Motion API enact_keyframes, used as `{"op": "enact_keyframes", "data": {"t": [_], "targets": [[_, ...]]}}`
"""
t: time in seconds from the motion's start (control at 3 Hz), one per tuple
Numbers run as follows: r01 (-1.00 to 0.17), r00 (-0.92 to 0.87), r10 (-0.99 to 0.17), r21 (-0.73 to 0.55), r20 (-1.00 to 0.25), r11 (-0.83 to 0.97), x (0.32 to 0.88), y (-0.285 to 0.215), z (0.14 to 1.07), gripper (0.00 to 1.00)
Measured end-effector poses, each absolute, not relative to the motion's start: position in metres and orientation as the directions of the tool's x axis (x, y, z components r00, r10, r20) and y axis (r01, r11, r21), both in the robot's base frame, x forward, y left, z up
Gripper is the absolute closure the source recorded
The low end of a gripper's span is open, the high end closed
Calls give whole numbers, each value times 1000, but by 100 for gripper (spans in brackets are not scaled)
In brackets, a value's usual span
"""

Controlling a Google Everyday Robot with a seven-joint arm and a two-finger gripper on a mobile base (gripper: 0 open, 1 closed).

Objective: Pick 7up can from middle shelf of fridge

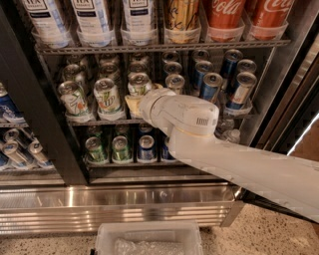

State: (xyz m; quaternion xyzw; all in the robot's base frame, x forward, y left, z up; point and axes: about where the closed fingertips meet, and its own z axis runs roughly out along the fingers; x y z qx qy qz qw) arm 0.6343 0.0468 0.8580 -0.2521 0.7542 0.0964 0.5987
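Observation:
Several 7up cans, pale with green lettering, stand at the left of the middle shelf (94, 121) of the fridge (30, 107): one at the far left (73, 99), one beside it (107, 94), and one further right (139, 83). My white arm reaches in from the lower right. My gripper (133, 103) is at the shelf front, right at the lower part of the third 7up can and just right of the second one. The wrist housing hides most of the gripper and the can's lower body.
Slim blue-and-silver cans (212, 84) fill the shelf's right side. Tall bottles (92, 17) and red cola cans (227, 15) stand on the rack above. Small green cans (94, 148) sit below. A clear plastic bin (149, 238) lies on the floor before the ribbed steel base (114, 204).

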Motion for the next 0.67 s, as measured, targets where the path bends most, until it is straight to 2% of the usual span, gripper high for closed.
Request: {"op": "enact_keyframes", "data": {"t": [0.67], "targets": [[-496,-146,-264,-161,-953,853,634,47,859,100]]}}
